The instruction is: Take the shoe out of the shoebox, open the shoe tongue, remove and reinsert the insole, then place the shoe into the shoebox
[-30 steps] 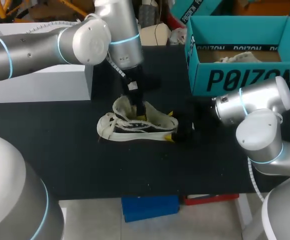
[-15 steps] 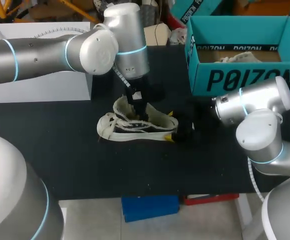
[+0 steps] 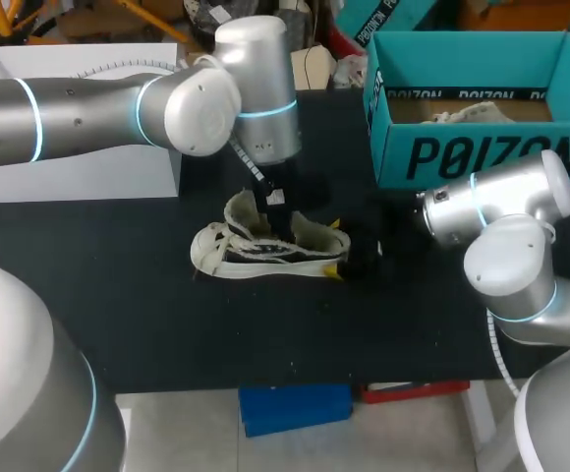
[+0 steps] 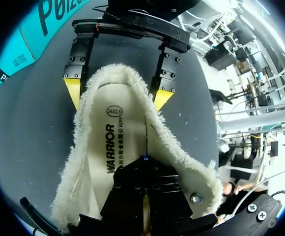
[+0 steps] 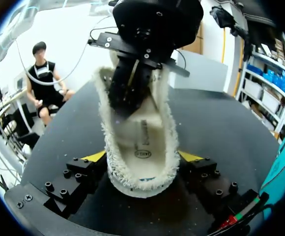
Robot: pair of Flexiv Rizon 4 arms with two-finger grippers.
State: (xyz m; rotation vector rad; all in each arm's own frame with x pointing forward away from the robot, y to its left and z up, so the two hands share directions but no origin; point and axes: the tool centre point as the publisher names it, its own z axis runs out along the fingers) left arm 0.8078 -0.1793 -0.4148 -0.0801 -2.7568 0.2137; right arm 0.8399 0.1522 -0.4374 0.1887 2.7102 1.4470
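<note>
Swung rightward since a second ago: the grey left arm [image 3: 201, 103], wrist housing now nearer the middle of the black table [image 3: 265, 334]. No shift in the cream low-top canvas shoe with black side stripe and fleecy lining [image 3: 265, 248], standing on its sole near the table's middle, toe toward the left arm's side, heel toward the right arm's. Out of the teal cardboard shoebox [image 3: 477, 157], open-topped at the table's far right and well apart from the shoe.

Left gripper [image 4: 144, 164] reaching down through the shoe's opening, black fingers [image 4: 128, 191] drawn together, tips down on the pale printed insole [image 4: 128, 110] — cannot tell whether pinching it or only pressing. Insole lying flat inside the shoe.

Right gripper [image 5: 141, 157] low over the table at the heel, yellow tips [image 4: 72, 91] on either side of the fleecy heel collar, both pressed against it — clamped on the shoe.

Plain white box [image 3: 79, 162] at the table's far left, behind the left arm.
</note>
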